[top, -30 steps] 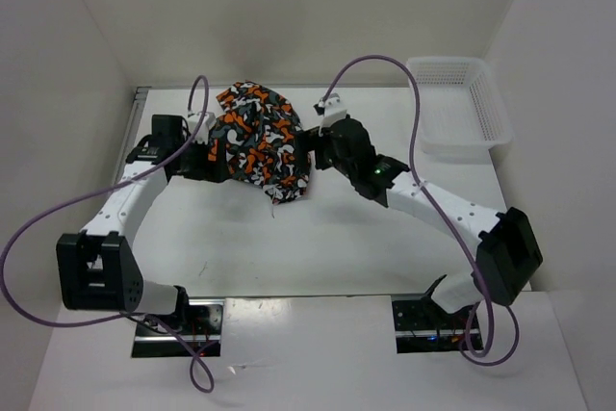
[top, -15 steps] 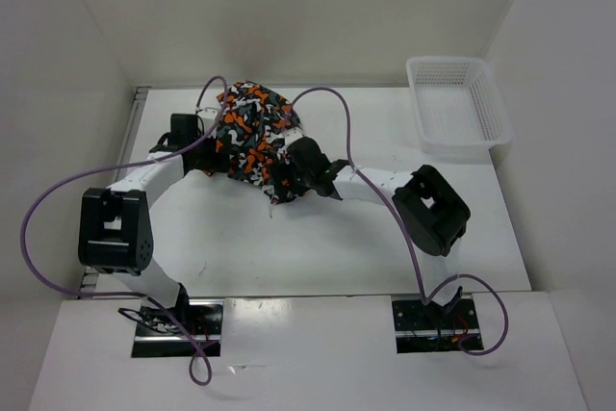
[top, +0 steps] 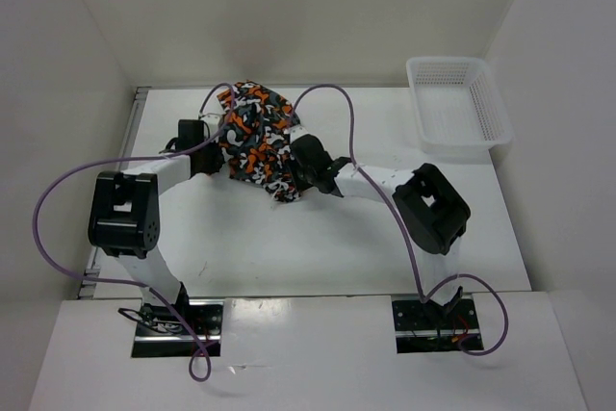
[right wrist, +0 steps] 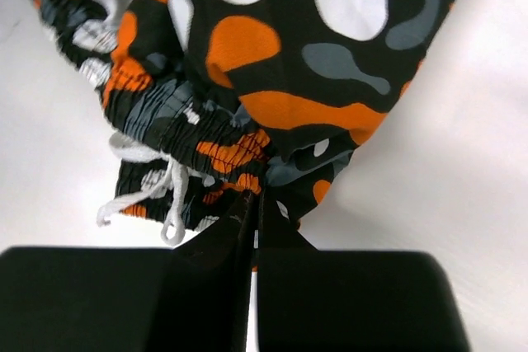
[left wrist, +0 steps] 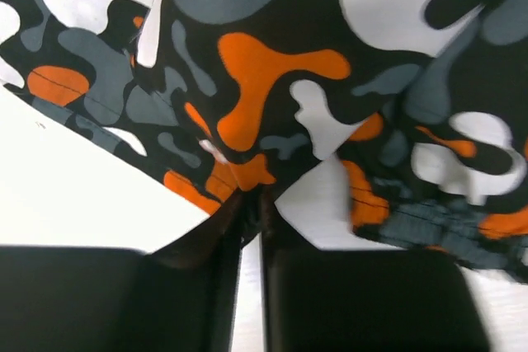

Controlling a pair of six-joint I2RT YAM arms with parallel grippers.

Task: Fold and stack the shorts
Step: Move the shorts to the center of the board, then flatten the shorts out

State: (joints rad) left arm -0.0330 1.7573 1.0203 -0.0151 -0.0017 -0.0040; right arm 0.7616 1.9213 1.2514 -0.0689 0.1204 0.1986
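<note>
The shorts (top: 256, 138), a rumpled heap of orange, black, grey and white blobs, lie at the back middle of the white table (top: 318, 238). My left gripper (top: 218, 141) is at their left edge, shut on a fold of the cloth; in the left wrist view the shorts (left wrist: 272, 80) fill the frame and the left gripper (left wrist: 252, 197) pinches their hem. My right gripper (top: 296, 168) is at their lower right corner, shut on the shorts (right wrist: 272, 96) near the elastic waistband, where the right gripper (right wrist: 257, 191) nips the edge beside a white drawstring (right wrist: 157, 187).
A white mesh basket (top: 458, 103) stands at the back right of the table. Purple cables (top: 346, 132) arch over both arms. White walls enclose the table on the left, back and right.
Both arms have reached in and lowered to the shorts. Both grippers went from open to shut on the cloth, left on the left edge, right on the lower right corner.
</note>
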